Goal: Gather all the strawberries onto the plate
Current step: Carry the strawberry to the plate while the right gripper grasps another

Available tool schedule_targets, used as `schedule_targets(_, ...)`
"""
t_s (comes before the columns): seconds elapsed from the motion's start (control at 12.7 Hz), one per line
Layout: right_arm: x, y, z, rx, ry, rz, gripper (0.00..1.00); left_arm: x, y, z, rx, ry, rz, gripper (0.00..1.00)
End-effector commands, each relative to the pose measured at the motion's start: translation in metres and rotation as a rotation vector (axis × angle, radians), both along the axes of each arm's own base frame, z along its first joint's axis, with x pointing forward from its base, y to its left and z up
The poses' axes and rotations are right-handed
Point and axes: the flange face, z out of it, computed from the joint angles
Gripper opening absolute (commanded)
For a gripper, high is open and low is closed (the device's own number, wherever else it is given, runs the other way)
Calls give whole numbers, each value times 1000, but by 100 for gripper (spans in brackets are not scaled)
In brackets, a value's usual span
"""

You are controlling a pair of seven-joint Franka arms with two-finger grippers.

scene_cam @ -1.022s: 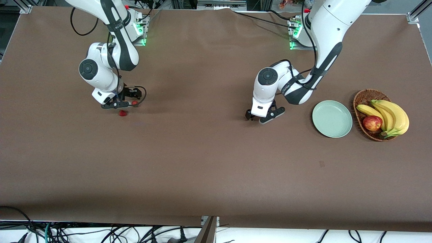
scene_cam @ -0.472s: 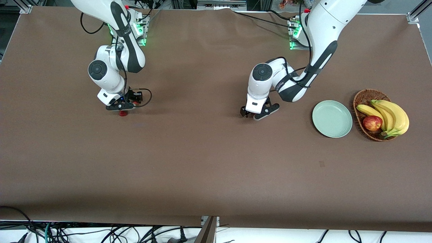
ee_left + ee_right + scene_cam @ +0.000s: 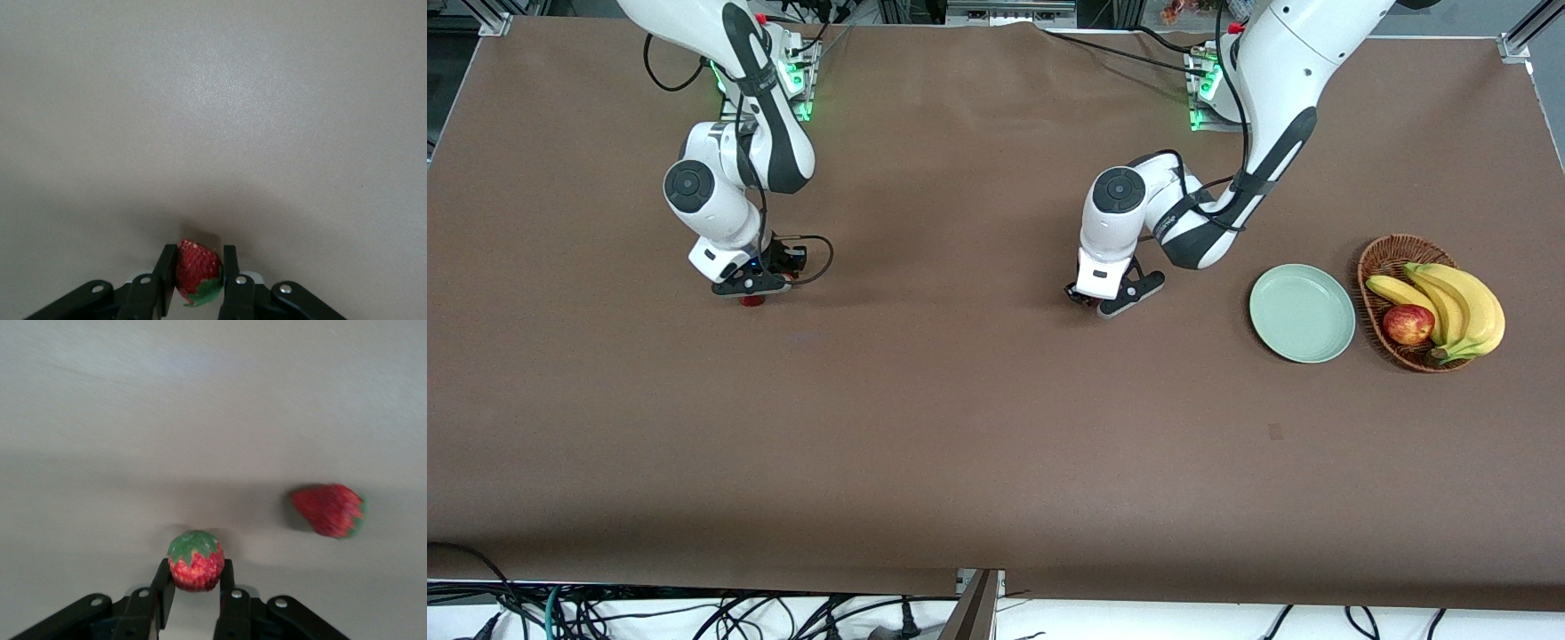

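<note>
Gripping one strawberry (image 3: 196,270) apiece, the left hand (image 3: 1107,300) sat nearer the mint-green plate (image 3: 1302,313), at its nine o'clock across the bench (image 3: 960,427), while the right hand (image 3: 751,289) clenched its berry (image 3: 195,561) beside a loose third (image 3: 328,509).

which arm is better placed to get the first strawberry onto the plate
Left. The left gripper is shut on a strawberry, low over the table beside the plate. The right gripper also grips a strawberry, but at the right arm's end, much farther from the plate.
</note>
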Motion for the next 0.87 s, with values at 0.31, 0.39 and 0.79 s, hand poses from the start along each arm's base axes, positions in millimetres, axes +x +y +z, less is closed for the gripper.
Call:
schedule_targets(0.31,50,201,88,129,28,-195,11,80,106,68,-78,113,-67,18)
schedule_targets(0.39,52,247,93,144,27,-250,12,90,139,79,-86,134,-94,18)
schedule_targets(0.79,21,452,49,258,14,-545,16,99,317,100,-109,234,-342,18)
